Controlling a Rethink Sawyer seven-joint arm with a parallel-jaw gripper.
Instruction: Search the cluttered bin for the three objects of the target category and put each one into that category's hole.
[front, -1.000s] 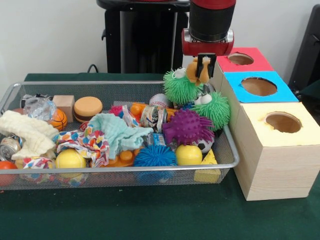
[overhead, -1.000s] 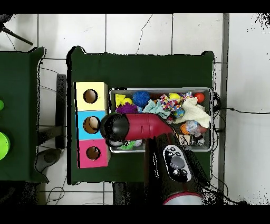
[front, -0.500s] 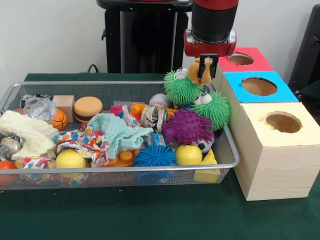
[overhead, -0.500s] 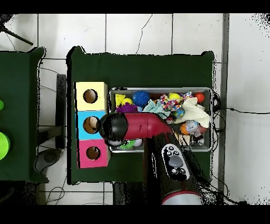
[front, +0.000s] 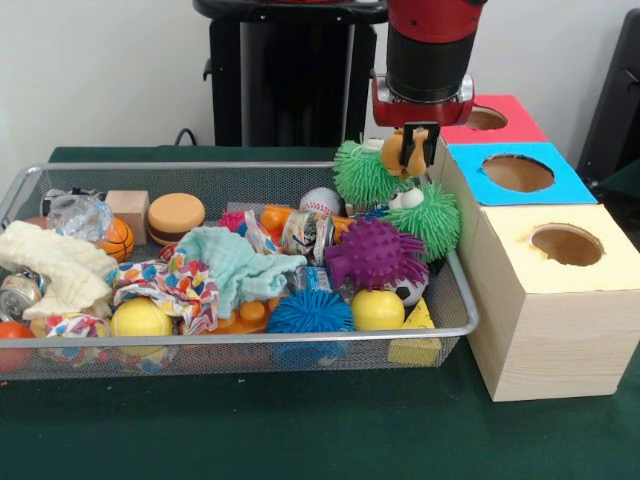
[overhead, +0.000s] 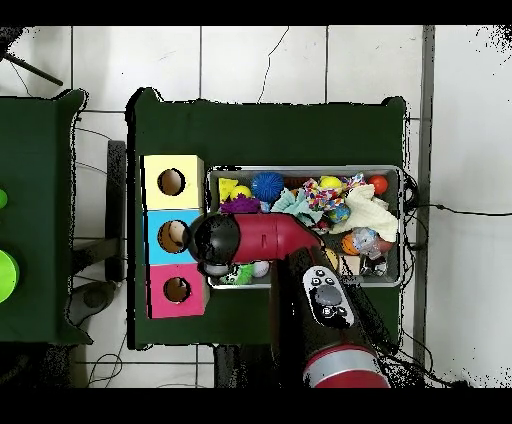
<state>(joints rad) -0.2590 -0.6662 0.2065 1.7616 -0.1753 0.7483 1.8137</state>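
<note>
My gripper (front: 415, 150) hangs above the bin's far right corner, shut on the orange beak of a green spiky toy (front: 362, 172), which rests to its left, on the pile. A second green spiky toy (front: 432, 218), a purple one (front: 375, 252) and a blue one (front: 309, 312) lie in the wire bin (front: 240, 338). Right of the bin stand the red box (front: 510, 105), blue box (front: 560, 185) and yellow box (front: 600, 225), each with a round hole on top. In the overhead view the arm's wrist (overhead: 217, 240) covers the gripper, beside the blue box (overhead: 155, 240).
The bin also holds cloths (front: 235, 265), yellow balls (front: 378, 310), a small basketball (front: 118, 238), a burger toy (front: 175, 215), a wooden block (front: 128, 208) and a can (front: 16, 292). The green table (front: 300, 430) carries the bin and boxes.
The gripper has sunk a little and shifted right toward the boxes, pulling the green spiky toy along.
</note>
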